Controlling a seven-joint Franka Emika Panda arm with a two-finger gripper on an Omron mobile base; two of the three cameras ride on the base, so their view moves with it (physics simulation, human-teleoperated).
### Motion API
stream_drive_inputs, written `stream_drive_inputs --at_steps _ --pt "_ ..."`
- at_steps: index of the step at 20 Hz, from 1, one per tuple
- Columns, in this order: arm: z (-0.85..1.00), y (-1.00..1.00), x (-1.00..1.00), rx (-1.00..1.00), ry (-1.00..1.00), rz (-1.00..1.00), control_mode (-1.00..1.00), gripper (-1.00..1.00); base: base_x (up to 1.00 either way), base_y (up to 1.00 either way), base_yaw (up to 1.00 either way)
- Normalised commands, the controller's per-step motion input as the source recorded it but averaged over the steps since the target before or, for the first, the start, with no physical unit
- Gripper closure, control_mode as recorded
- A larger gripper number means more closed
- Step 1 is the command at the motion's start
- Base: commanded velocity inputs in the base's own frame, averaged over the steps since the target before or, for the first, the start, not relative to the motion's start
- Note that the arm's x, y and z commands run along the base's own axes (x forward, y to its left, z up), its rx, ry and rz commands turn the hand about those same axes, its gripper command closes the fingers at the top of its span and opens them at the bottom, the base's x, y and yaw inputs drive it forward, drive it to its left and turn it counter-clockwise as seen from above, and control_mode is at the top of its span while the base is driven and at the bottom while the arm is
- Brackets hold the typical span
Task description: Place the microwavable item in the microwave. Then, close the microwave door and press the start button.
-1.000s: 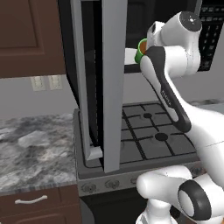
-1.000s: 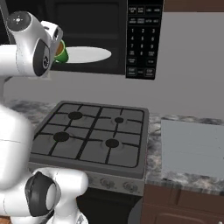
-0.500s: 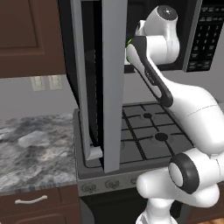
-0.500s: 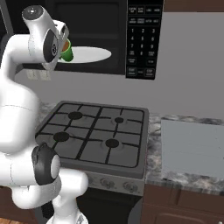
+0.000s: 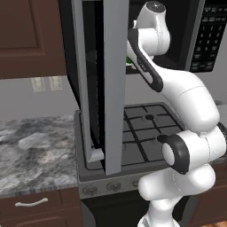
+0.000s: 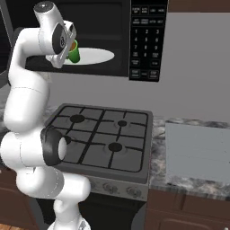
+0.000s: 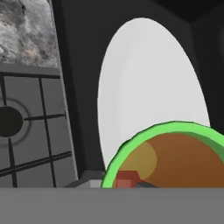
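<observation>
My gripper is clenched on the green cup, holding it up at the mouth of the microwave. In the hand view the cup's bright rim and brown liquid sit right at my fingers, with the white turntable plate spread out just beyond it.

Over the last second my arm has swung up and in: the cup was outside the opening, near the edge of the plate, and now it hangs over the plate's near left part as the right base view shows it. I judge that puts me in the last stretch of the first step: carry the cup a little deeper, lower it onto the plate, then let go. The liquid is open to the air, so I would keep the cup level.

The microwave door stands wide open, edge-on in the left base view, and it hides most of the cup there; only a sliver of green shows beside my wrist. My fingertips themselves I cannot make out. Whether the cup's base already touches the plate I cannot tell. The keypad is legible as rows of buttons, but I cannot pick out the start button.
</observation>
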Motion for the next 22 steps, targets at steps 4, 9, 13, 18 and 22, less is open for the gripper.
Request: stream_drive_inputs --at_steps 4,9,13,18,22 --pt "-0.20 0.00 0.47 -0.03 0.02 0.00 -1.00 1.00 0.00 0.00 0.00" --pt "-0.21 0.00 0.40 -0.04 0.03 0.00 -1.00 1.00 0.00 0.00 0.00" --pt "-0.14 0.00 0.06 -0.04 0.00 0.00 -1.00 1.00 0.00 0.00 0.00" --pt "-0.01 0.00 0.00 -0.03 -0.01 0.00 -1.00 -1.00 0.00 0.00 0.00" --pt "0.00 0.00 0.00 -0.01 -0.04 0.00 -1.00 -1.00 0.00 0.00 0.00"
